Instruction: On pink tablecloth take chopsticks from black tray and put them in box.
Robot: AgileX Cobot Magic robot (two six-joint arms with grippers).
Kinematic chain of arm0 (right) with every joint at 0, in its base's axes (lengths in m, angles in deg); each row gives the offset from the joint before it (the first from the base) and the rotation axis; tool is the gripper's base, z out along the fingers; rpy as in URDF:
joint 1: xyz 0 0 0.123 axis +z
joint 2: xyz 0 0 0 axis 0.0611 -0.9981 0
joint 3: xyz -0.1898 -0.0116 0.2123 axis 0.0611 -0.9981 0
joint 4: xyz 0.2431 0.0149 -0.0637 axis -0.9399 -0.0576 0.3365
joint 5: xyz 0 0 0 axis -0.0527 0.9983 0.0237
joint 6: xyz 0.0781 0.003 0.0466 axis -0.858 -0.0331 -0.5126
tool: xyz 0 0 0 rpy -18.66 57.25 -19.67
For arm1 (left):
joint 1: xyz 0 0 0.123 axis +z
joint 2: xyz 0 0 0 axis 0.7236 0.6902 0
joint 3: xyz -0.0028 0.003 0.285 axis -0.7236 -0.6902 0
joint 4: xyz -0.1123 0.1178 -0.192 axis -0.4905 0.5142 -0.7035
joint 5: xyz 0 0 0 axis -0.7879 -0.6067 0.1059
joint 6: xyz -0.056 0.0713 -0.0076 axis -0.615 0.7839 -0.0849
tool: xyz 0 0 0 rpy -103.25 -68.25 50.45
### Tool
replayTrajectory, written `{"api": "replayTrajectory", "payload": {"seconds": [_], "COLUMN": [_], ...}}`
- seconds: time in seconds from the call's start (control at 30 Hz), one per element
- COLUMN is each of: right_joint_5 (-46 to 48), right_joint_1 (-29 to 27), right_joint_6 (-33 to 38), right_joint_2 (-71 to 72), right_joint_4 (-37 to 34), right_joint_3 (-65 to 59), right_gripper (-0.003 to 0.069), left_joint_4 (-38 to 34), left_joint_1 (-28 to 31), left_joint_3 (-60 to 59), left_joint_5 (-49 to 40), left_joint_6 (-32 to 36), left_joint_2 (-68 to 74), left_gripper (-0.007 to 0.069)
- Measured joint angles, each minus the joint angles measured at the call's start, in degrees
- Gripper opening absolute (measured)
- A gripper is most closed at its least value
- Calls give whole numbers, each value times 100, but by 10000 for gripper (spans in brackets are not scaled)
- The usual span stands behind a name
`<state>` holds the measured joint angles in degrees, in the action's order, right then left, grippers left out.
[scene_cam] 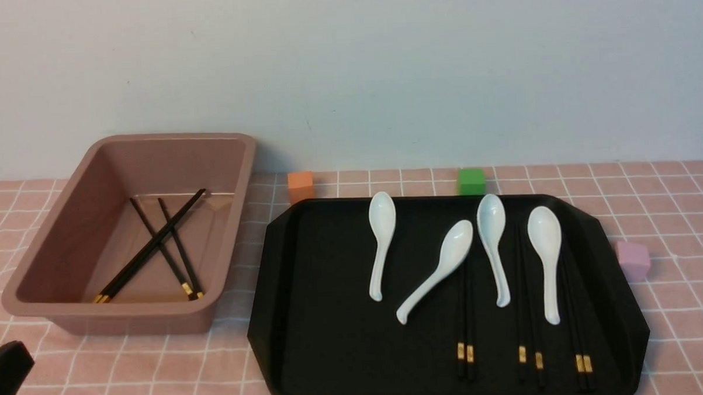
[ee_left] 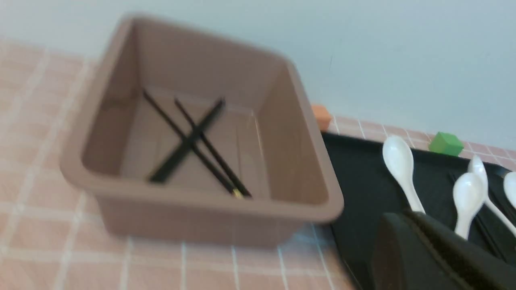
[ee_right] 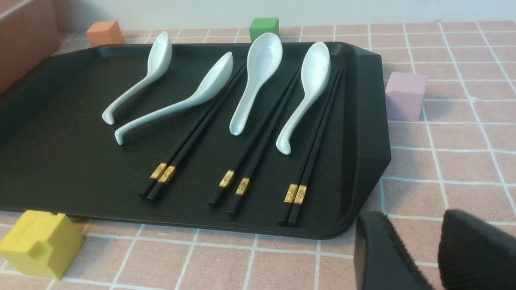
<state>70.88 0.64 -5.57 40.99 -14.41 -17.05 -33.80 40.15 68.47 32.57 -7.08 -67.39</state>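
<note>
The dusty-pink box stands at the left on the pink tablecloth. Two pairs of black chopsticks lie crossed inside it. Right of it, the black tray holds three more pairs of chopsticks with gold bands, side by side at its right half. My left gripper is shut with nothing in it, raised at the near side in front of the box's left end. My right gripper is open over bare cloth just off the tray's near right corner, its fingers apart and empty.
Several white spoons lie on the tray among the chopsticks. Small cubes stand around the tray: orange and green behind it, lilac at its right, yellow at its near edge. A wall runs behind.
</note>
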Motion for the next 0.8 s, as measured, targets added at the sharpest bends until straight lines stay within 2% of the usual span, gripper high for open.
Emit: {"api": "replayTrajectory", "payload": {"seconds": [0.17,0.27,0.37,0.47,0.53,0.8], "right_joint_5": [0,0,0,0,0,0], "right_joint_1": [0,0,0,0,0,0], "right_joint_6": [0,0,0,0,0,0], "right_joint_2": [0,0,0,0,0,0], "right_joint_4": [0,0,0,0,0,0], "right_joint_3": [0,0,0,0,0,0], "right_gripper": [240,240,240,240,240,240], "left_joint_4": [1065,1720,2111,2290,2361,2425], "left_joint_1": [540,973,1055,1056,1062,1067], "left_joint_3": [-123,-495,-933,-1108,-1131,-1131], "left_joint_5": [-161,-324,-503,-1132,-1394,-1475], "left_joint_6": [-687,-1451,-2028,-2586,-2715,-2847], "left_joint_2": [-848,-1330,-1449,-1451,-1451,-1455], "left_gripper": [-13,-13,-13,-13,-13,-13]}}
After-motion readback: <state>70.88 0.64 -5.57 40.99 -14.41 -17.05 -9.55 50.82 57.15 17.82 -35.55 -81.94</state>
